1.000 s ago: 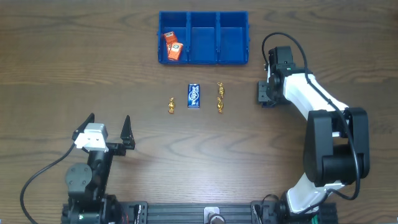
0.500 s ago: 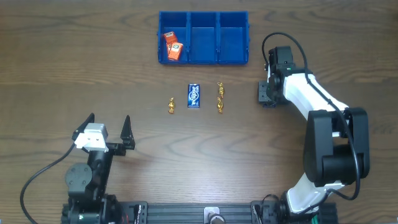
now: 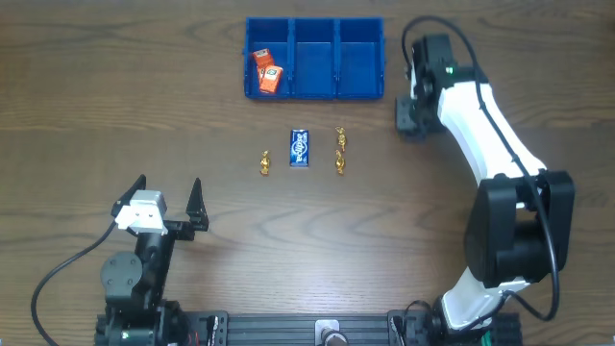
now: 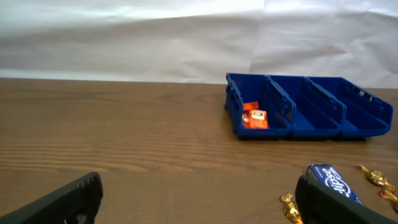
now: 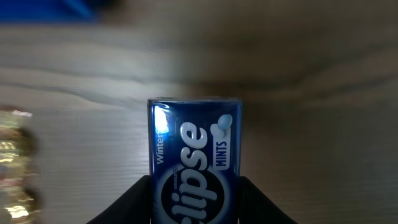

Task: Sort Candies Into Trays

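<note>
A blue three-compartment tray [image 3: 314, 95] stands at the back of the table, with orange candies [image 3: 266, 70] in its left compartment. In front of it lie a blue mint pack [image 3: 300, 147], a gold candy [image 3: 265, 161] to its left and several gold candies [image 3: 340, 151] to its right. My right gripper [image 3: 411, 115] hovers just off the tray's right front corner, shut on a second blue mint pack [image 5: 194, 155]. My left gripper [image 3: 168, 197] stands open near the table's front left, holding nothing; its view shows the tray [image 4: 323, 127] and the lying mint pack [image 4: 336, 183].
The wooden table [image 3: 115, 96] is bare to the left and right of the candies. A white backdrop [image 4: 124, 37] hangs behind the table's far edge. Gold candies [image 5: 12, 162] lie beside the held pack in the right wrist view.
My right gripper has moved toward the back of the table with the mint pack, closer to the tray's right side. The left arm has stayed still.
</note>
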You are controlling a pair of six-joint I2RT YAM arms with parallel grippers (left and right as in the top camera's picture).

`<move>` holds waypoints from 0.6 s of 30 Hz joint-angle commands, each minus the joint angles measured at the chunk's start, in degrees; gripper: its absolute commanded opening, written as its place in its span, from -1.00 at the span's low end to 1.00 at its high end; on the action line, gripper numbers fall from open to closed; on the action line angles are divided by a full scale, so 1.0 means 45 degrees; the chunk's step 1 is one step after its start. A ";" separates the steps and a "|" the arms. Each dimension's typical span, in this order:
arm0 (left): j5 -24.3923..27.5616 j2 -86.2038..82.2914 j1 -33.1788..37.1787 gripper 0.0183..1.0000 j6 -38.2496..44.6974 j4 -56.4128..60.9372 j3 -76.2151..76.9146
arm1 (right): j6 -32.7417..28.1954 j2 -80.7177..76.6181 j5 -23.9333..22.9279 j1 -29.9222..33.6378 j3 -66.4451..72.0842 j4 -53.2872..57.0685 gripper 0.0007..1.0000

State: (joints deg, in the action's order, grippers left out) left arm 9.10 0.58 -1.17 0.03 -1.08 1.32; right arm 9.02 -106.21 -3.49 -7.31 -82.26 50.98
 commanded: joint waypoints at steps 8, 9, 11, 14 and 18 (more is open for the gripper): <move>0.0277 -0.0092 0.0068 0.99 0.0044 -0.0520 -0.0233 | 0.2331 0.0068 -0.1166 -0.3011 -0.4833 0.0923 -0.29; 0.0277 -0.0092 0.0068 0.99 0.0044 -0.0520 -0.0233 | 0.2482 0.0068 -0.1345 -0.3259 -0.4993 0.0801 -0.29; 0.0277 -0.0092 0.0068 0.99 0.0044 -0.0520 -0.0233 | 0.2803 0.0010 -0.1787 -0.3740 -0.5226 0.0510 -0.29; 0.0277 -0.0092 0.0068 0.99 0.0044 -0.0520 -0.0233 | 0.3055 -0.0233 -0.2234 -0.4337 -0.5459 0.0024 -0.29; 0.0277 -0.0092 0.0068 0.99 0.0044 -0.0520 -0.0233 | 0.3347 -0.1127 -0.2506 -0.4760 -0.6135 -0.0262 -0.28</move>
State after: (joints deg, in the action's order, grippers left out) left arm 9.10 0.58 -1.17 0.03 -1.08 1.32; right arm 21.15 -107.13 -11.20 -27.83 -106.52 50.19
